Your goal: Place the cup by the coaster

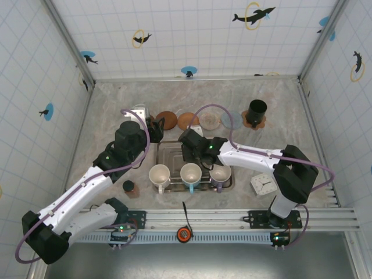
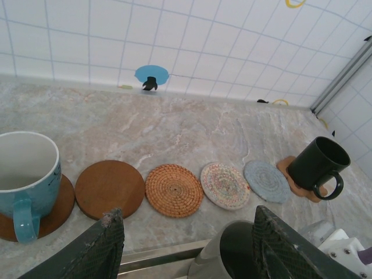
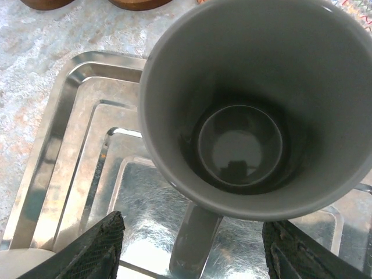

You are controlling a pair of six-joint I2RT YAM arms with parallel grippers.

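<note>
A metal tray (image 1: 171,152) sits at the middle of the desk (image 1: 116,104). Along its near rim stand three cups: a cream cup (image 1: 160,174), a teal cup with a white inside (image 1: 190,173) and a lilac cup (image 1: 220,174). All three look empty.

The grey cup (image 3: 244,145) is upright over the far part of the tray, under the right arm. It is empty, with a bare, glossy bottom.

Between the tray and the desk's far edge lies a row of coasters. At its left end a second teal cup (image 2: 23,180) stands on a wooden coaster (image 2: 61,212); what shows of its inside is empty. To its right are a bare wooden coaster (image 2: 109,189), a rattan coaster (image 2: 173,190), a pale woven coaster (image 2: 225,185) and a blue-grey coaster (image 2: 266,181). At the right end a black mug (image 2: 317,165) sits on a brown coaster (image 2: 290,174).

The right hand (image 3: 195,232) is above the grey cup. Its jaws are apart, with one finger (image 3: 107,244) on each side of the handle. Clear gaps show there, and I cannot tell whether it touches the rim.

The left hand (image 2: 187,232) hangs over the tray's far left corner. Its jaws are parted and hold nothing.

A small brown jar (image 1: 129,188) stands left of the tray. A clock (image 1: 264,184) lies to the tray's right, toward the near edge.
</note>
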